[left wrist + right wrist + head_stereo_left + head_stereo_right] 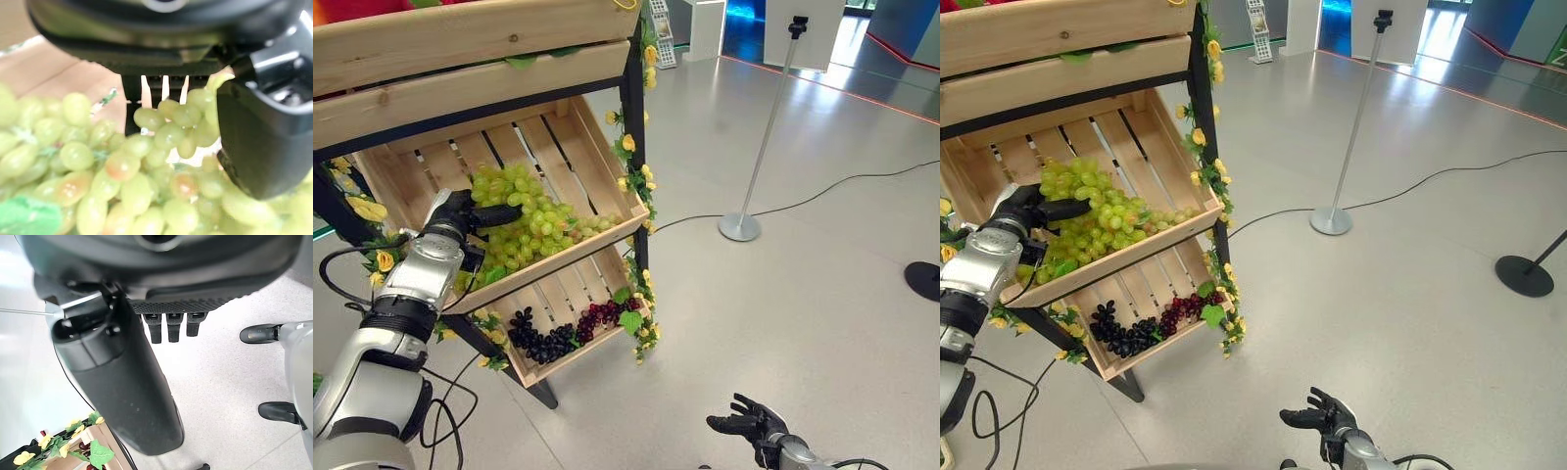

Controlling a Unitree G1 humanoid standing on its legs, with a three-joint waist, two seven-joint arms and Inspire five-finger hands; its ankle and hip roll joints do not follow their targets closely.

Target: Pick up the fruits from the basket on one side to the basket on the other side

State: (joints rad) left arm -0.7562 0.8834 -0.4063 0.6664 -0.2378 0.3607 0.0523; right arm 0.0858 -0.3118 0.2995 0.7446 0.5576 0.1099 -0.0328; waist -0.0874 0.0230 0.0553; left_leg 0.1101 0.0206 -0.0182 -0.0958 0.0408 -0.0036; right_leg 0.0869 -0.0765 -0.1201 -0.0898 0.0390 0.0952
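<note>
Eye views: my left hand (460,217) is in the middle crate (607,166), on the green grapes (533,230). Lower crate (592,343) holds dark grapes (543,343) and red grapes (602,313).
Left wrist: thumb and fingers (146,93) spread among the green grapes.
Right wrist: my right hand (127,396) is relaxed, holding nothing, over the floor (220,396).

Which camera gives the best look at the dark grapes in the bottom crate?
The left eye view: the dark grapes lie unobstructed in the bottom crate. The right eye view shows them equally whole, further left. The right wrist view catches a corner of the crate.
</note>
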